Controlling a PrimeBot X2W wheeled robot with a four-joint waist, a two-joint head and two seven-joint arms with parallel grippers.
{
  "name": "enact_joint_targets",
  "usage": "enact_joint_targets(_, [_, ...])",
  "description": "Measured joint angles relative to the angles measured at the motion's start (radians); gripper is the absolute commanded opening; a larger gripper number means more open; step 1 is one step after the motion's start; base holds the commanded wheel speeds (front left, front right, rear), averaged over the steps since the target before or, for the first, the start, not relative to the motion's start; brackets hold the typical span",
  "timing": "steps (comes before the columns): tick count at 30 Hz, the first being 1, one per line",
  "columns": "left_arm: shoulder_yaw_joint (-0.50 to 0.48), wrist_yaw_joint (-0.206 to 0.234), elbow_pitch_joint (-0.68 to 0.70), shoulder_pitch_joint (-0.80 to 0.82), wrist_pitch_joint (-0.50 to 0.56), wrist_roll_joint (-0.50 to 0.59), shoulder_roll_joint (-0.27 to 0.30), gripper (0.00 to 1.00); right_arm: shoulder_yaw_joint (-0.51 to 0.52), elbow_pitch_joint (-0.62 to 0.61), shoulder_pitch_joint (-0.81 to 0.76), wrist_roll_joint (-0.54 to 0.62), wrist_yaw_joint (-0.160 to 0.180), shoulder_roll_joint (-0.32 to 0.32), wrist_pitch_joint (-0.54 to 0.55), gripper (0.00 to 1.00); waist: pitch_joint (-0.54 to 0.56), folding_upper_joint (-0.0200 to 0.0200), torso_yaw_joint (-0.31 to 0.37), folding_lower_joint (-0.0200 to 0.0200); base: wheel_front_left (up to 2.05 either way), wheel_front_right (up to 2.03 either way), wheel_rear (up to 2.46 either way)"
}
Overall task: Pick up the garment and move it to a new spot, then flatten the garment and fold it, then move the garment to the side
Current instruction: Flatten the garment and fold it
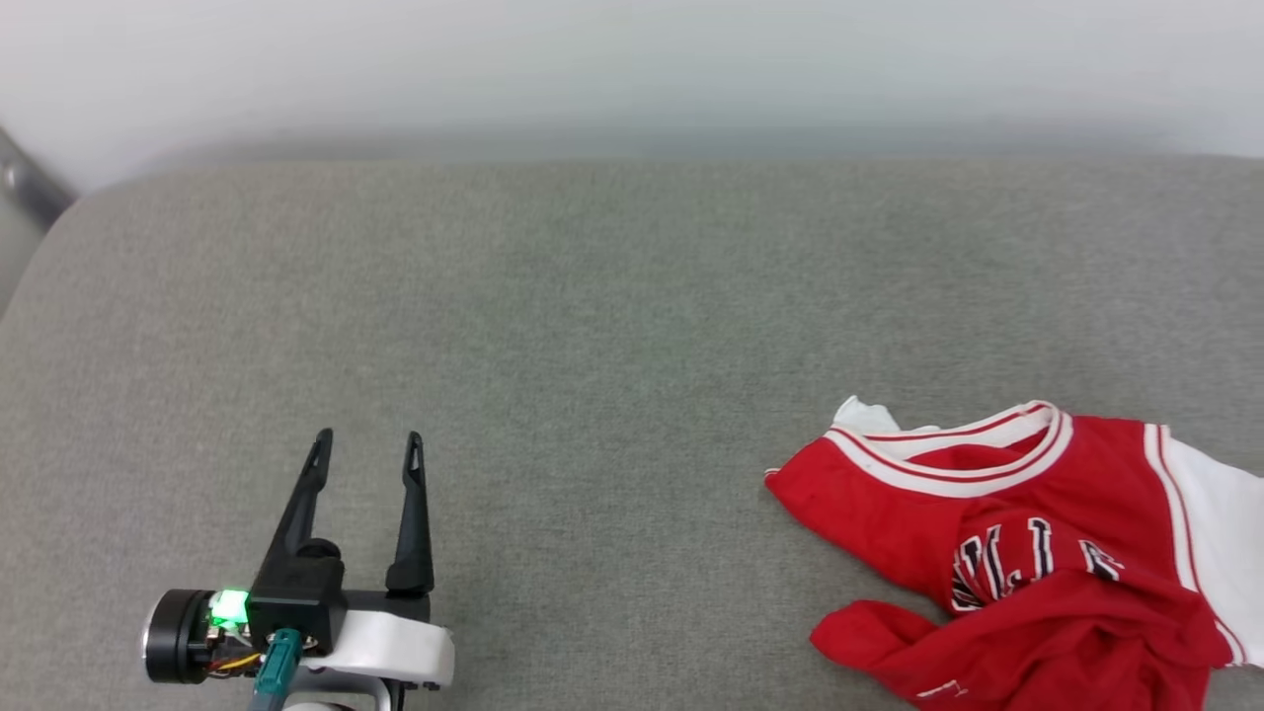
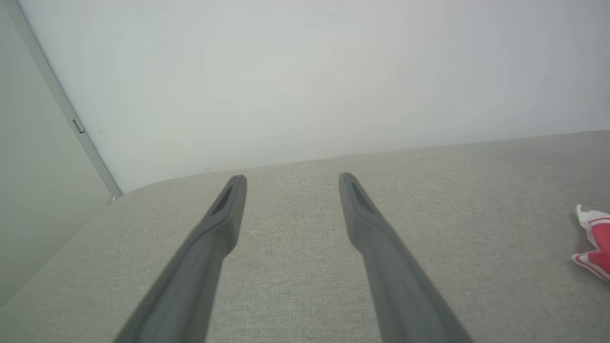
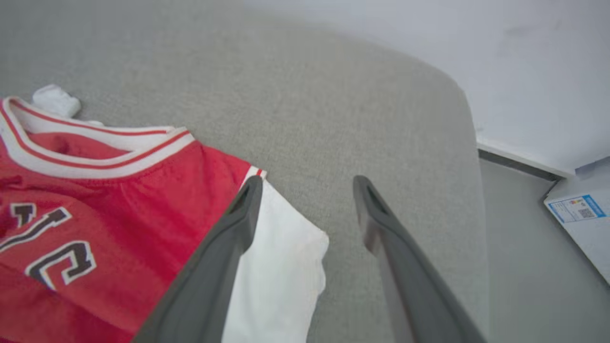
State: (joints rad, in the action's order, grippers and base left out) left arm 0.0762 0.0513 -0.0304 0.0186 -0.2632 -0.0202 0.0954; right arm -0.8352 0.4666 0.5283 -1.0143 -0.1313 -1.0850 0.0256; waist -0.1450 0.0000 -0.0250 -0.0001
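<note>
I am watching the red Bulls jersey (image 1: 1027, 553) lying rumpled on the right side of the grey upholstered surface (image 1: 592, 346). Its striped collar (image 1: 968, 464) is pointing toward the far edge and its lower part is bunching into folds near me, so the black-and-white lettering (image 1: 1027, 563) is partly creased under. My left gripper (image 1: 368, 436) is hovering well apart from it over bare fabric on the left, fingers spread wide with nothing between them. In the right wrist view my right gripper (image 3: 307, 180) is also standing open and empty. Its left finger is crossing in front of the white sleeve (image 3: 281, 267) and the other is over bare cushion; I cannot tell whether either tip is touching cloth. I am judging the jersey to be light, soft and limp: it is going to sag and drape the moment it is lifted, and a pinch on a single loose layer may slip or drag the rest along the grippy upholstery. I am favouring the thicker ribbed trim as a hold, at the shoulder seam beside the collar or at the sleeve hem. A two-point hold across the shoulders should let it hang flat for spreading. I am steering clear of the bunched lower folds, where the fingers could catch several layers at once.
</note>
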Motion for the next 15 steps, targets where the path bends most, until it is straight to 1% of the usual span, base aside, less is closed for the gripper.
enact_joint_targets(2, [0.001, -0.005, 0.011, 0.000, 0.000, 0.000, 0.004, 1.00, 0.075, -0.013, 0.001, 0.025, 0.000, 0.021, -0.076, 1.00, 0.015, 0.0000, 0.011, 0.0000, 0.00, 0.00, 0.00])
enact_joint_targets(4, [0.001, -0.018, 0.011, 0.011, 0.000, -0.001, 0.015, 1.00, 0.149, -0.019, -0.002, 0.081, 0.000, 0.055, -0.151, 1.00, 0.025, 0.0000, 0.022, 0.0000, 0.00, 0.00, 0.00])
enact_joint_targets(7, [-0.007, -0.044, -0.019, 0.059, 0.000, -0.009, 0.039, 1.00, 0.274, -0.023, -0.037, 0.179, 0.000, 0.139, -0.239, 1.00, 0.034, 0.0000, 0.032, 0.0000, 0.00, 0.00, 0.00])
enact_joint_targets(9, [-0.005, -0.060, -0.052, 0.091, 0.000, -0.011, 0.051, 1.00, 0.371, -0.034, -0.080, 0.257, 0.000, 0.213, -0.264, 1.00, 0.038, 0.0000, 0.038, 0.0000, 0.00, 0.00, 0.00])
enact_joint_targets(11, [0.000, -0.079, -0.075, 0.138, 0.000, -0.015, 0.059, 1.00, 0.475, -0.063, -0.134, 0.336, 0.000, 0.302, -0.274, 1.00, 0.040, 0.0000, 0.045, 0.0000, 0.00, 0.00, 0.00])
enact_joint_targets(13, [0.012, -0.099, -0.105, 0.189, 0.006, -0.016, 0.073, 1.00, 0.576, -0.114, -0.205, 0.424, 0.000, 0.395, -0.282, 1.00, 0.042, 0.0000, 0.051, 0.0001, 0.00, 0.00, 0.00])
enact_joint_targets(15, [0.032, -0.119, -0.125, 0.245, 0.034, -0.008, 0.093, 1.00, 0.685, -0.184, -0.281, 0.514, 0.000, 0.497, -0.284, 1.00, 0.042, 0.0000, 0.058, 0.0001, 0.00, 0.00, 0.00])
